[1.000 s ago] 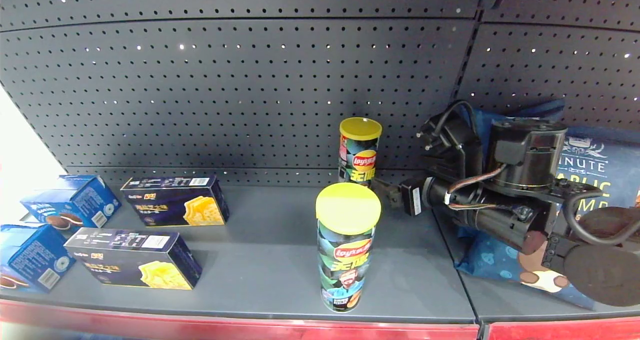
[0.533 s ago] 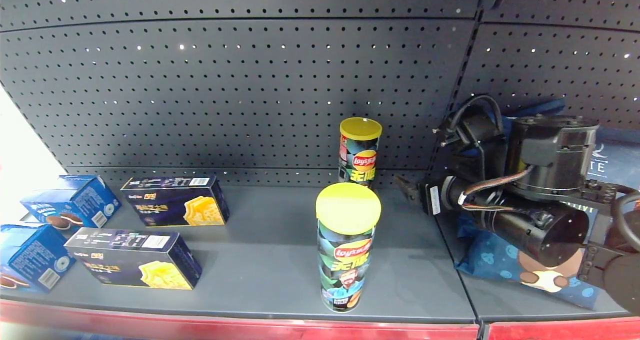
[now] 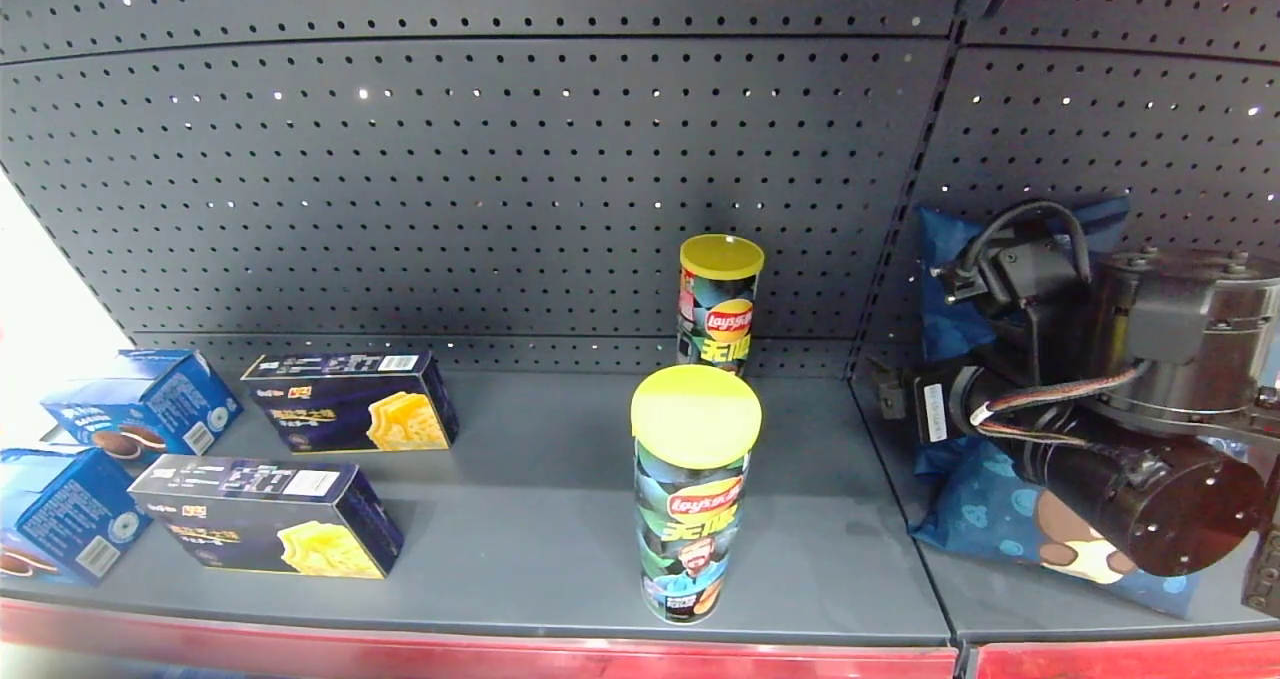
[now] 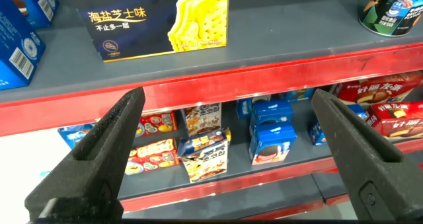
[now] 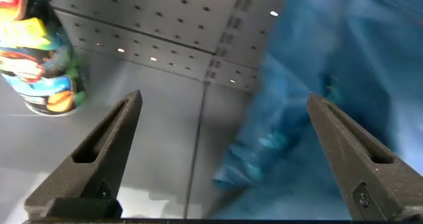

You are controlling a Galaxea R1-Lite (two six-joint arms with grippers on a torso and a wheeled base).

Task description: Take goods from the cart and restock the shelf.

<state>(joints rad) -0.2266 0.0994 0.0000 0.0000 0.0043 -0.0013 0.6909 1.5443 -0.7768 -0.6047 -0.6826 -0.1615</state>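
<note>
Jaws wide on both sides, and nothing caught in either! Right gripper (image 5: 225,98) has its fingers spread far apart over the grey shelf (image 3: 540,499), with an empty gap between them. Out past one finger stands a chip can (image 5: 41,52), well clear of the pad. Past the other finger lies the blue bag (image 5: 324,118), close by but not gripped. Straight ahead of those jaws is the perforated back panel (image 5: 165,26).

From the head camera, the right arm (image 3: 1110,429) sits in front of that bag. The rear can (image 3: 718,304) and the front can (image 3: 695,494) both stand upright on the robot's left of it, apart from the fingers. Which of the two the wrist camera has, I cannot tell.

Over to the left gripper (image 4: 226,95): fingers just as wide, holding nothing, out in front of the shelf's red lip (image 4: 218,75). Beyond the jaws and higher up, a cracker box (image 4: 158,19) sits on the shelf. Through the gap between the fingers there are packets (image 4: 271,131) on a lower level.
</note>
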